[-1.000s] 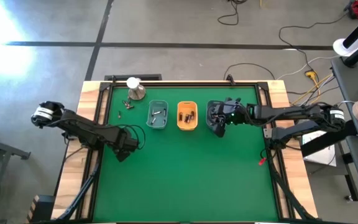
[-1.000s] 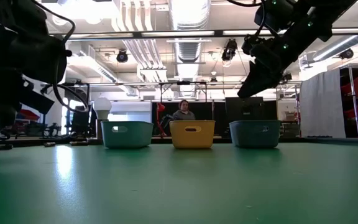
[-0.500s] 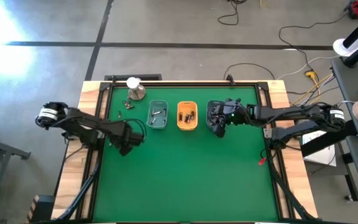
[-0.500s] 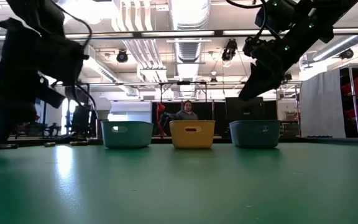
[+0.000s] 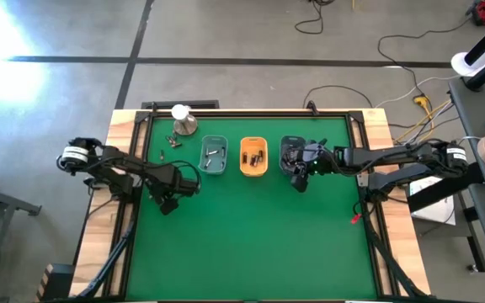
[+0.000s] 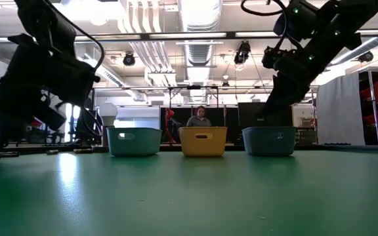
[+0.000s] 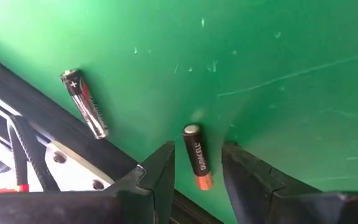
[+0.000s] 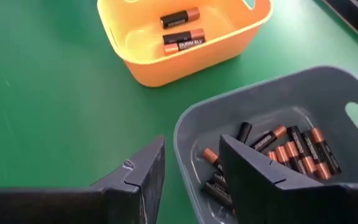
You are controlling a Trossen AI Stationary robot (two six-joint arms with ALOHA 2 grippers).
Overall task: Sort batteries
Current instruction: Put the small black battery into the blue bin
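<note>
- A green surface (image 5: pixel 251 244) is seen from above, with one dark robot arm at each side.
- The left end effector (image 5: pixel 168 202) hangs low over the left part of the surface. In its wrist view the fingers (image 7: pixel 157 177) stand a little apart with a black and copper battery (image 7: pixel 197 156) lying on the green between them, not gripped.
- A silver and red battery (image 7: pixel 86 112) lies near it, by the surface's dark edge.
- A metal dome (image 5: pixel 183 124) with a white ball stands at the far left corner, with loose batteries (image 5: pixel 171 143) just in front of it.
- Three small trays sit in a row: a teal tray (image 5: pixel 214 167), an orange tray (image 5: pixel 253 169) holding batteries, and a grey-blue tray (image 8: pixel 303 87) with many batteries.
- The right end effector (image 5: pixel 298 178) hovers at the near edge of the grey-blue tray, fingers partly open, empty.
</note>
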